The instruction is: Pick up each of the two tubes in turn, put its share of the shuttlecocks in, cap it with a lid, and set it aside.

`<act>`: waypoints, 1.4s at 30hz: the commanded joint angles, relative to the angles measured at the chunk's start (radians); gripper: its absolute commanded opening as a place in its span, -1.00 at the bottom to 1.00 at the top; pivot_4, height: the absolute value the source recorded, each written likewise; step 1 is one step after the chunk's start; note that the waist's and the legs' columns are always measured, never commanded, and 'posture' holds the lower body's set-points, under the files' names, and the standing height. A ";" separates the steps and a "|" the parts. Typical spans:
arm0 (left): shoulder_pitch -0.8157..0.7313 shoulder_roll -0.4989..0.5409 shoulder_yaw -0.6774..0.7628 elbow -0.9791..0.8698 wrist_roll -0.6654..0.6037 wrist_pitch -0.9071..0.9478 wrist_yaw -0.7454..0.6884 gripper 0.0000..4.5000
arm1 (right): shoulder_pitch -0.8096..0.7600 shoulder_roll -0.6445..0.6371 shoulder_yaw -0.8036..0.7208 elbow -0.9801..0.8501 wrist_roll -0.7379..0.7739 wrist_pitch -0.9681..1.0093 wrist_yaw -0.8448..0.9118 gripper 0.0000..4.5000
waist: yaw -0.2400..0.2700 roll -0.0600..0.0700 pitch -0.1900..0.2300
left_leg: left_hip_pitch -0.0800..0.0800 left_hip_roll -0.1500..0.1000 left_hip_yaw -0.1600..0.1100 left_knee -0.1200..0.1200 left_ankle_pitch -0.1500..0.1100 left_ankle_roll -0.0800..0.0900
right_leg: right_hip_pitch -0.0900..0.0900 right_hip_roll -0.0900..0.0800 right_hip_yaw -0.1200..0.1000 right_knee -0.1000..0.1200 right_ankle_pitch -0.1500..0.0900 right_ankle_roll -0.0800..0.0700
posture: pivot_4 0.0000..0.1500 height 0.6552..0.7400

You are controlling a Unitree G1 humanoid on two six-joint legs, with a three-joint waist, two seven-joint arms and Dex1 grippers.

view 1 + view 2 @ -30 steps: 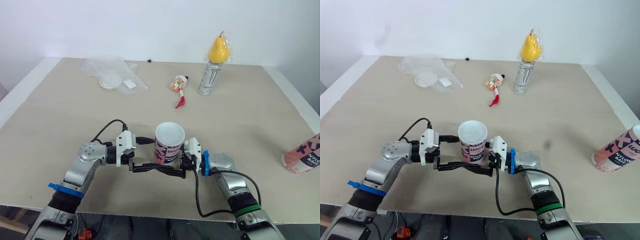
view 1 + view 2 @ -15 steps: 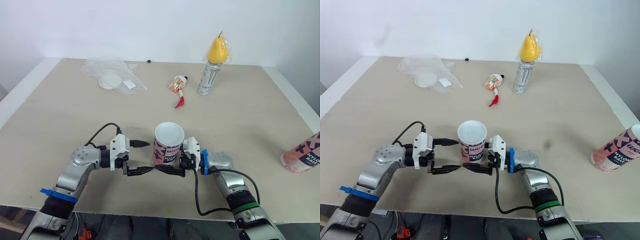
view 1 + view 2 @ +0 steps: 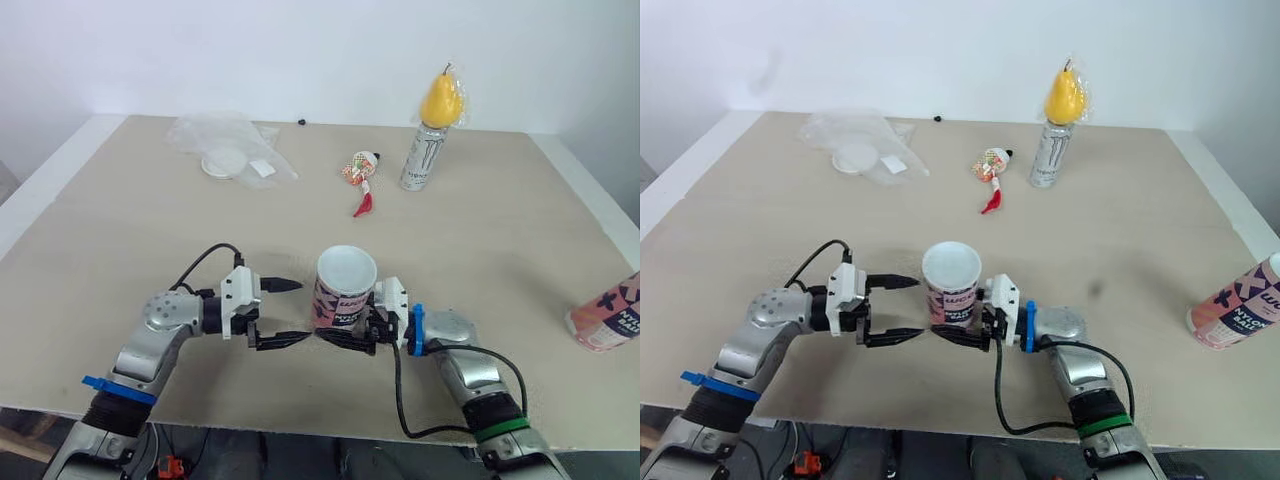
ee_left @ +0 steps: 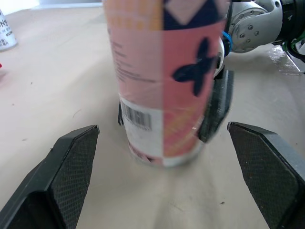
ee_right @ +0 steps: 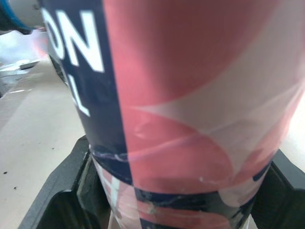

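A pink and dark-blue tube (image 3: 345, 292) stands upright near the front middle of the pale surface (image 3: 500, 230), its top end showing white. The right gripper (image 3: 340, 325) reaches in from the robot's right and holds this tube low down. In the right wrist view its black fingers (image 5: 66, 191) sit tight against either side of the tube's base, and the left wrist view shows one of them pressed to the tube's wall.

The left gripper (image 3: 300, 312) sits on the other side of the tube, pointing at it. Its two fingers (image 4: 71, 157) are spread wide — the tips are just short of the tube and touch nothing, with the tube standing ahead of the gap between them.

A second tube (image 3: 1230, 308), pink with dark lettering, is at the right edge of the surface, well apart from both grippers. It looks tilted or lying over, and the frame edge cuts part of it off.

Toward the far side, a drink can (image 3: 420, 158) stands upright with a yellow pear-shaped thing (image 3: 441, 98) on top. Near it lies a small red-and-white item (image 3: 362, 178) — too small to tell what it is. At far left a clear plastic bag (image 3: 240, 140) lies flat with a white disc (image 3: 223, 162) inside it, possibly a lid.
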 commanded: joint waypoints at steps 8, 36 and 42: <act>-0.043 -0.035 -0.032 -0.030 -0.031 0.030 -0.031 1.00 | 0.239 -0.024 -0.424 -0.298 0.079 0.156 -0.502 0.59 | -0.005 0.001 0.000 | -0.001 0.000 0.000 0.000 0.000 0.000 | -0.002 0.000 0.000 0.000 0.000 -0.001 | 1.00 1.00; -0.060 -0.074 -0.046 -0.016 -0.007 0.012 -0.003 1.00 | 0.204 -0.019 -0.544 -0.119 0.044 0.215 -0.818 0.98 | -0.006 0.002 -0.001 | 0.000 -0.001 0.002 0.000 0.000 0.001 | -0.001 -0.001 0.003 0.000 0.000 0.001 | 1.00 1.00; -0.062 -0.077 -0.045 -0.011 -0.002 0.010 -0.001 1.00 | 0.288 -0.013 -0.544 -0.230 0.054 0.245 -0.806 0.98 | -0.006 0.002 -0.001 | -0.001 -0.001 0.002 0.000 0.000 0.001 | -0.001 -0.001 0.003 0.000 0.000 0.001 | 1.00 1.00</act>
